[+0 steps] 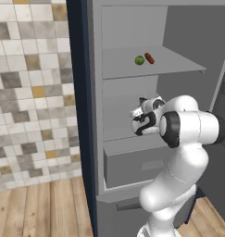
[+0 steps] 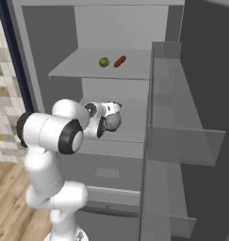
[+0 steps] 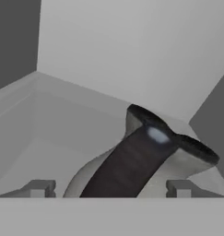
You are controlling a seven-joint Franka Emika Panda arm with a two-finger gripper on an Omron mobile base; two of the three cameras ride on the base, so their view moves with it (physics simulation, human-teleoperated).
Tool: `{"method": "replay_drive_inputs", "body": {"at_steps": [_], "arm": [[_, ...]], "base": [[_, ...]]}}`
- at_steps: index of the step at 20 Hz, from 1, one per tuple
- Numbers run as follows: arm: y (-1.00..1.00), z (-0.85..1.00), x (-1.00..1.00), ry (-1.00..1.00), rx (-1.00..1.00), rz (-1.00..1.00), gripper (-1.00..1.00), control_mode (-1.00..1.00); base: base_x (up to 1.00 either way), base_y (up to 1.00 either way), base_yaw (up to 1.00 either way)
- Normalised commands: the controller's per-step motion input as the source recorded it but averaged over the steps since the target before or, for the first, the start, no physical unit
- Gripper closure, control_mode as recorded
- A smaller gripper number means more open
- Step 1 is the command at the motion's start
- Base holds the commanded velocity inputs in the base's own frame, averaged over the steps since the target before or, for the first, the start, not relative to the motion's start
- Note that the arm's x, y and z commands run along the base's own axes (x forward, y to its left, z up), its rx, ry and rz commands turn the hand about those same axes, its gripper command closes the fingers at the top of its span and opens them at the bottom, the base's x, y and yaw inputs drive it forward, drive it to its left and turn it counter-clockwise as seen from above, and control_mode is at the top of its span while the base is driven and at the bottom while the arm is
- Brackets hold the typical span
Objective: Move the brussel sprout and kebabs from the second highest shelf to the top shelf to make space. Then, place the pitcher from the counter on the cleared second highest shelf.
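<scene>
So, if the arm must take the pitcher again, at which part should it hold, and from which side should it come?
Probably the dark curved handle: in the hand view it runs from the flared rim toward the open gripper, between its fingertips. The pitcher sits on the second highest shelf, so come from the open front, jaws straddling the handle.

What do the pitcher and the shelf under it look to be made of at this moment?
The pitcher looks like light-grey ceramic or stone, matte, but a bright glint sits near its dark flared rim. The second highest shelf reads as plain matte grey board, plastic or painted, with flat even shading and no shine.
</scene>
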Motion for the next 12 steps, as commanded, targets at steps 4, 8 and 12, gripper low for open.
{"method": "replay_drive_inputs", "body": {"at_steps": [4, 8, 12], "arm": [[0.47, 0.11, -0.41, 0.05, -0.05, 0.0, -1.0, -1.0], [0.56, 0.23, -0.54, 0.07, -0.07, 0.01, -1.0, -1.0], [0.37, 0.41, -0.52, 0.1, -0.02, 0.0, -1.0, -1.0]], "base": [[0.0, 0.0, 0.0], [0.0, 0.0, 0.0], [0.0, 0.0, 0.0]]}}
